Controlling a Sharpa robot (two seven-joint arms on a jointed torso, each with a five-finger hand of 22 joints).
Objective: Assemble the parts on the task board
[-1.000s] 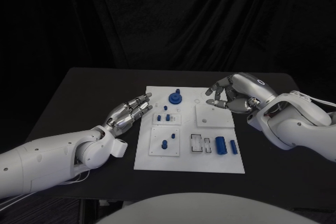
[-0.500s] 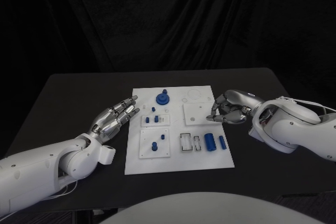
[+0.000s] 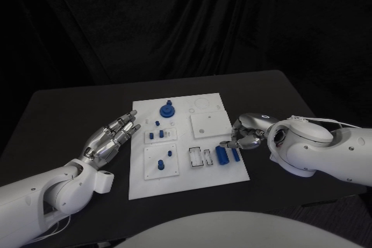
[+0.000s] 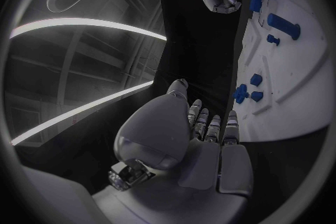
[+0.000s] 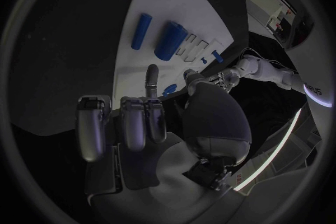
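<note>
A black table (image 3: 70,105) stands before a dark curtain (image 3: 186,33)

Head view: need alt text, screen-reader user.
A white task board holding small blue parts lies on a black table. The right robot hand hovers, fingers curled, near two blue cylinders; the left robot hand hovers open beside the board.
</note>
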